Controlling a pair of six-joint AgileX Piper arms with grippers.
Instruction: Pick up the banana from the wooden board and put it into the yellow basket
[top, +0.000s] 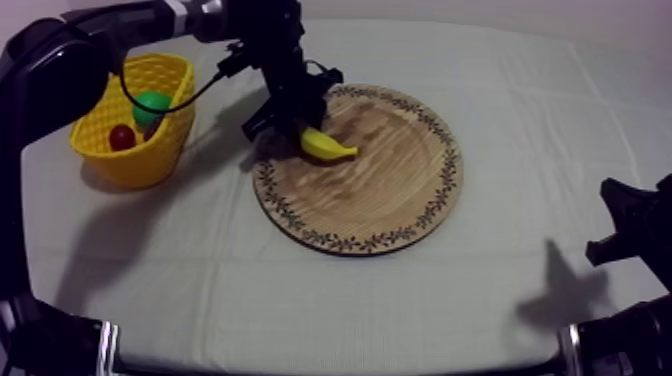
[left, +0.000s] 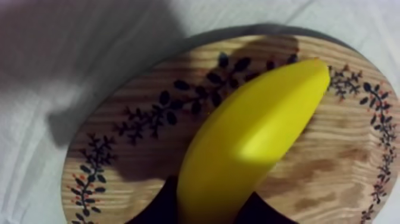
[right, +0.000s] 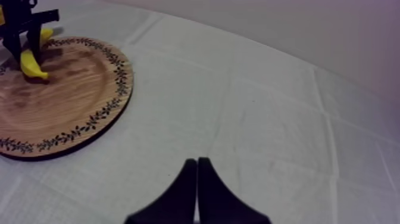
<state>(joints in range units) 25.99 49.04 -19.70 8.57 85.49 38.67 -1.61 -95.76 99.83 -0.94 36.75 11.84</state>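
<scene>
My left hand (top: 295, 128) is clamped on the banana (top: 330, 147) at the wooden board's (top: 385, 195) rim, on the yellow basket (top: 150, 165) side. My right hand (right: 197, 162), closed on nothing, sits over the bench (top: 300, 300), well apart from the board.

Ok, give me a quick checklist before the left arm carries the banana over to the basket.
1. Left gripper shut on the banana: ok.
2. Banana lifted clear of the wooden board: not yet.
3. Yellow basket upright, opening up: ok.
4. Room in the basket beside the small red fruit and the green fruit: ok.
5. Right gripper shut, off the board and away from the path: ok.
</scene>
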